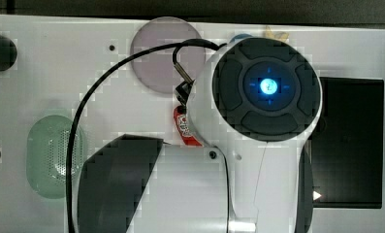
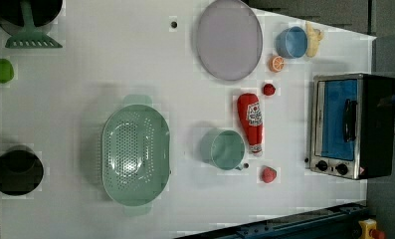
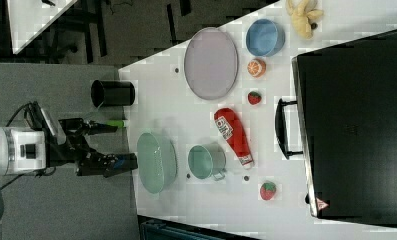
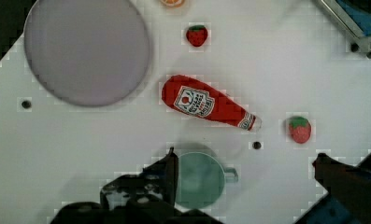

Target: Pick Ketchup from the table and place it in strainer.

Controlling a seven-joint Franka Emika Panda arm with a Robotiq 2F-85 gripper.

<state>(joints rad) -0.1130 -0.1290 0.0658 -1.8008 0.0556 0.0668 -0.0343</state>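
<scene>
Ketchup lies flat on the table, well apart from the spread jaws above it.

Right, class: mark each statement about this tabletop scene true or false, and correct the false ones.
1. The Ketchup lies on its side on the table. True.
2. The Ketchup is already inside the strainer. False: the strainer holds nothing, and the bottle lies beyond the green cup.
3. In the left view, the green cup sits between the strainer and the Ketchup. True.
4. The gripper is clamped on the Ketchup. False: in the wrist view its fingers stand wide apart, away from the bottle.
5. The mauve plate has strawberries on it. False: the plate is bare; the two strawberries lie on the table.
</scene>
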